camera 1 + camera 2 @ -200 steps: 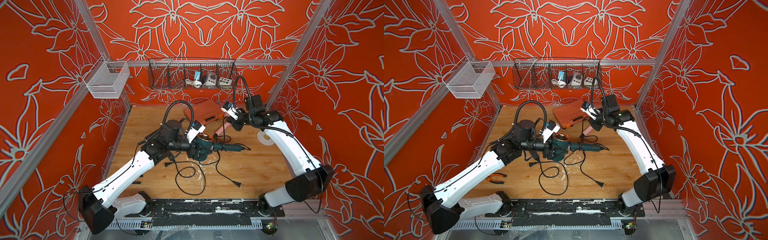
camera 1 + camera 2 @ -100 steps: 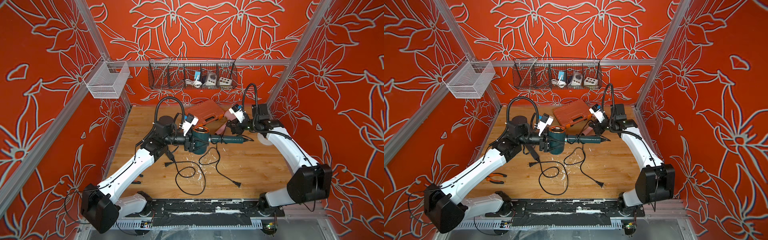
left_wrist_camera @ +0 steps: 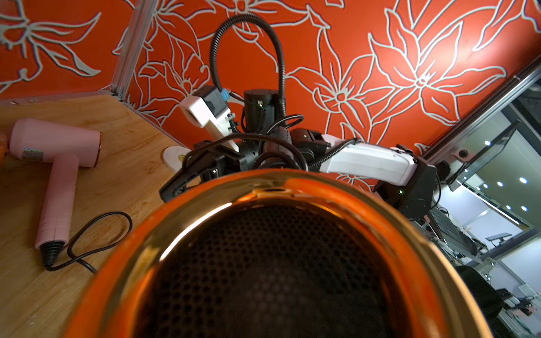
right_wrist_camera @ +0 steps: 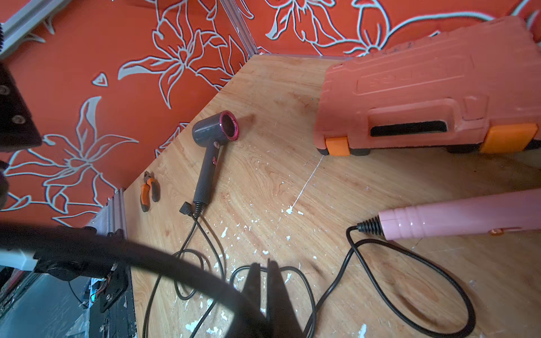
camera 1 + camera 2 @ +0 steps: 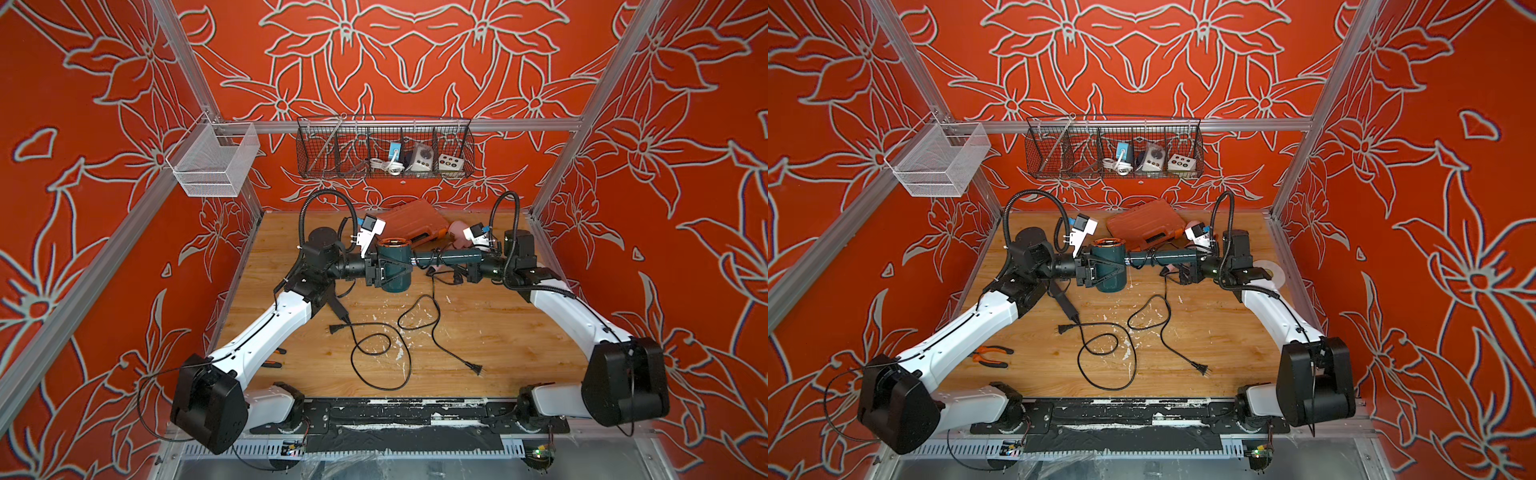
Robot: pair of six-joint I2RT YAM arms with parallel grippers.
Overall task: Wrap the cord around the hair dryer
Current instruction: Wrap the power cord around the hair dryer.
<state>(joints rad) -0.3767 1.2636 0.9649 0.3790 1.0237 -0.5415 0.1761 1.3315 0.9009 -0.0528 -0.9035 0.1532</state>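
The teal hair dryer (image 5: 394, 253) (image 5: 1108, 258) hangs above the table, its handle (image 5: 451, 258) lying level toward the right. My left gripper (image 5: 388, 271) (image 5: 1099, 271) is shut on its barrel. In the left wrist view the dryer's copper rim (image 3: 263, 187) and dark mesh fill the picture and hide the fingers. My right gripper (image 5: 462, 274) (image 5: 1187, 275) (image 4: 263, 264) sits at the handle's end, shut on the black cord (image 5: 432, 309) (image 5: 1165, 307), a blurred band (image 4: 146, 257) in the right wrist view. The cord is wound around the handle.
A pink hair dryer (image 3: 55, 143) (image 4: 462, 213) and an orange tool case (image 5: 411, 220) (image 4: 424, 87) lie behind. A grey hair dryer (image 4: 215, 128) with its own cord (image 5: 374, 345) lies under my left arm. Pliers (image 5: 990, 355) and a white tape roll (image 5: 1276, 270) lie near the side walls.
My left arm has moved the teal dryer farther back above the table. My right gripper has come down and forward to the handle's end.
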